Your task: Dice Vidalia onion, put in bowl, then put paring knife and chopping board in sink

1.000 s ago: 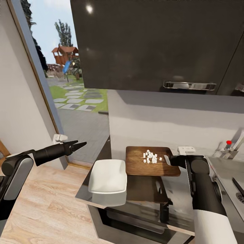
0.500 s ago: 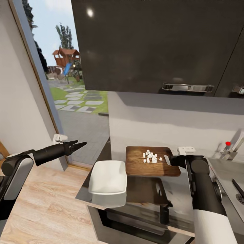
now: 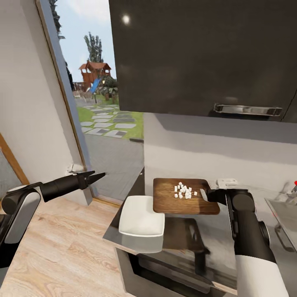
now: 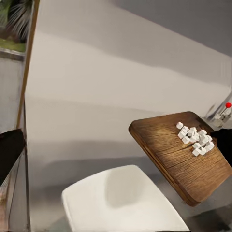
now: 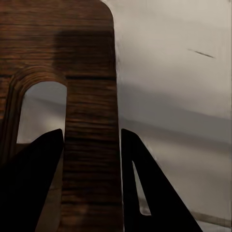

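In the head view the sink (image 3: 284,214) is cut by the picture's right edge, and of the tap (image 3: 292,189) only a small part with the red dot shows there. The right hand (image 3: 205,194) is in view beyond its own forearm, and its grip on the chopping board's right edge is readable there. In the left wrist view the bowl (image 4: 121,203) runs off the lower edge, and the left hand is only a dark corner at the picture's side.
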Available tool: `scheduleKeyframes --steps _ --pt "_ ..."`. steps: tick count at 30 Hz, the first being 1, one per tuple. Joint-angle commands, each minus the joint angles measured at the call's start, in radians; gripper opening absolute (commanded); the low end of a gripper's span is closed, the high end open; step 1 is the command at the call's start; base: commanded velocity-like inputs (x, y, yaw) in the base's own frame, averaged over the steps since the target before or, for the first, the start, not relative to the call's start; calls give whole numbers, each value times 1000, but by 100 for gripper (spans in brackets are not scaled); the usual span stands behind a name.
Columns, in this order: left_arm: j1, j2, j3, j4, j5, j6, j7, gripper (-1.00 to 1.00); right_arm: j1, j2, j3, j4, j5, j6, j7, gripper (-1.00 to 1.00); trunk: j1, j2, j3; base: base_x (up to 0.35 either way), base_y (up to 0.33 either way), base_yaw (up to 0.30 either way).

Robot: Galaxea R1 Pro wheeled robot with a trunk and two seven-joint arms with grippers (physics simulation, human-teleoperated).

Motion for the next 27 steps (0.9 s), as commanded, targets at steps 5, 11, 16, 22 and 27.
scheduleKeyframes --steps 5,11,16,22,27 --pt "-1 0 1 0 2 6 -2 100 -1 1 -2 -1 8 3 11 -100 1 -2 0 0 0 262" --pt "-1 0 0 0 2 6 -2 100 -1 1 -2 -1 8 3 11 -100 1 -2 2 0 0 269" --pt "-1 0 1 0 2 6 -2 100 -1 1 -2 -1 8 3 11 -100 1 -2 3 0 0 279" --pt "-1 0 0 0 2 6 -2 100 -1 1 -2 -1 8 3 11 -100 1 -2 3 0 0 283" --pt "-1 0 0 0 2 6 -2 100 -1 1 -2 -1 8 3 11 -100 1 -2 3 0 0 283"
